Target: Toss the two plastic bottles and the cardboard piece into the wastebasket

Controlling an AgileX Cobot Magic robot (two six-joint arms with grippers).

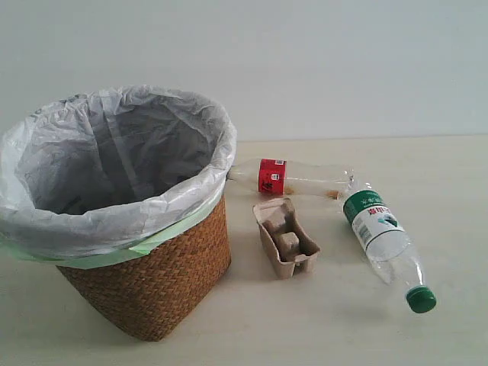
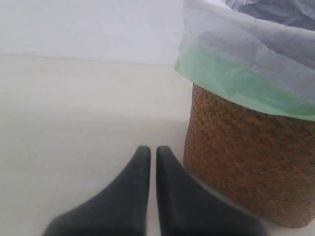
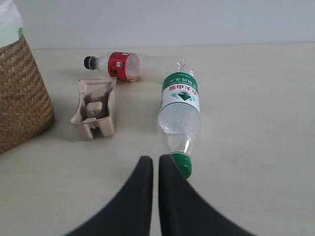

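Observation:
The wicker wastebasket [image 1: 160, 282] with its grey-white bag stands at the left, also in the left wrist view [image 2: 246, 157] and at the edge of the right wrist view [image 3: 19, 98]. The slim red-label bottle [image 1: 293, 178] lies on its side behind the pulp cardboard piece [image 1: 286, 238]. The wider green-label bottle [image 1: 381, 236] lies to the right, green cap toward the front. My right gripper [image 3: 155, 160] is shut and empty, well above the table. The red-label bottle [image 3: 133, 66] and cardboard piece [image 3: 94, 109] lie beyond. My left gripper [image 2: 149, 150] is shut, empty, beside the basket.
Everything rests on a pale beige table [image 1: 427, 335] before a plain white wall. Neither arm shows in the exterior view.

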